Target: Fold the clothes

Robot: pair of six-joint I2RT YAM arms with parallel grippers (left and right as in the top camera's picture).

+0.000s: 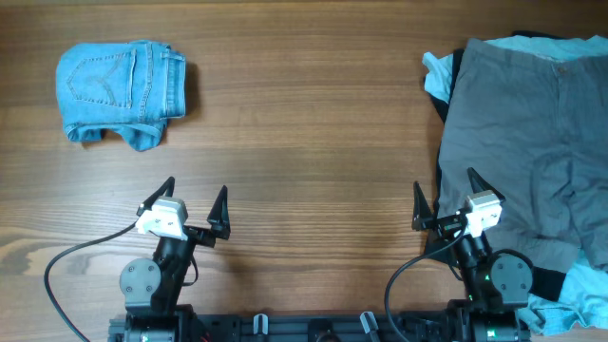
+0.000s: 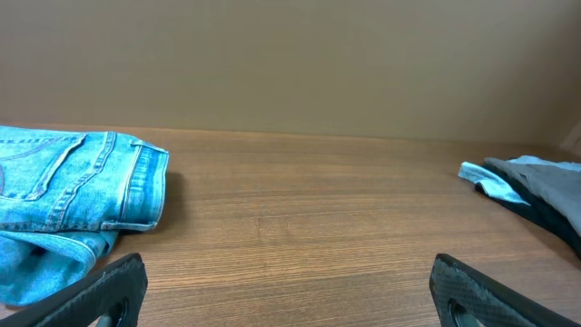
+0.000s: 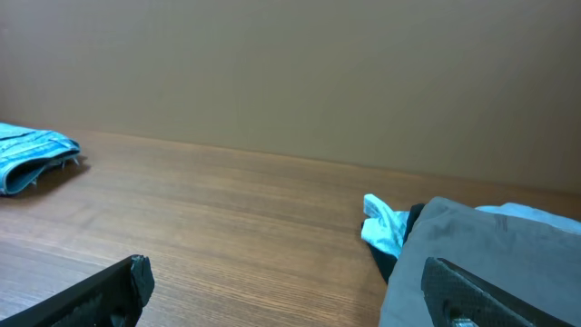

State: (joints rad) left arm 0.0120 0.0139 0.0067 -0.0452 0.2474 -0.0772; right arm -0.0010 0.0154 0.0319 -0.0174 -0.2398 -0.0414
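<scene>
Showing grey shorts (image 1: 518, 142) whole in no view | left end effector (image 1: 196, 193), right end effector (image 1: 444, 185) both apart

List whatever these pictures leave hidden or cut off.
- grey shorts: in the overhead view, the right edge of the frame cuts off part of them.
- black garment: in the overhead view it lies mostly under the grey shorts, so its shape cannot be told.
- pale-blue cloth: in the overhead view it is tucked under the pile, so its extent is hidden.
- denim shorts: in the left wrist view, the left edge of the frame cuts them off.
</scene>
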